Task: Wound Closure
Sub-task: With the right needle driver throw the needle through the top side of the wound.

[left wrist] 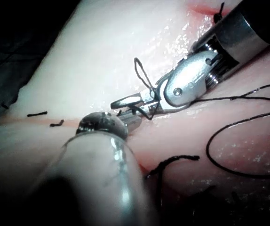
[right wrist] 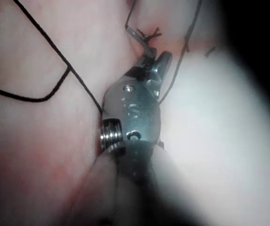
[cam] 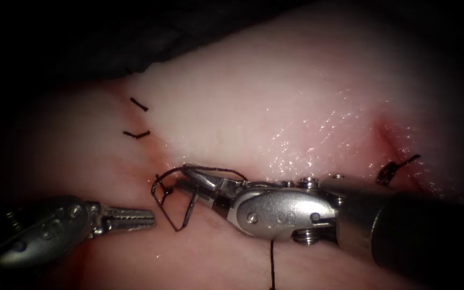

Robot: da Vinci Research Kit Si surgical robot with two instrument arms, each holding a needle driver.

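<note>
Setting: pale, wet tissue (cam: 296, 96) spans the endoscope view, with darkness beyond its edge at 12 o'clock.
Cut: a shallow seam (cam: 159, 156) runs from 10 o'clock toward the centre. Two short dark stitches (cam: 138, 104) cross it at 10 o'clock.
Red fluid: a smear (cam: 385, 134) lies at 3 o'clock, well right of the cut. A dark knotted thread end (cam: 396, 165) sits just below it.
Right end effector: it (cam: 181, 177) reaches in from 4 o'clock to the centre of the cut. Its jaws are parted, as also seen in the left wrist view (left wrist: 118, 102) and the right wrist view (right wrist: 149, 44). Thread is draped around the jaws, and a firm grip on it cannot be confirmed.
Left end effector: it (cam: 146, 217) lies at 8 o'clock, left of the cut. Its jaws are closed on nothing, near the thread loop but apart from it.
Thread: dark thread (cam: 167, 212) forms an angular loop at the cut, just off the right end effector's tips. A narrow loop (left wrist: 142, 75) stands up beside those jaws in the left wrist view. Long slack curves (right wrist: 41, 42) lie over the tissue in the right wrist view.
Needle: it cannot be told apart from the thread and jaws at the cut, so its place and whether it is in the tissue cannot be stated.
</note>
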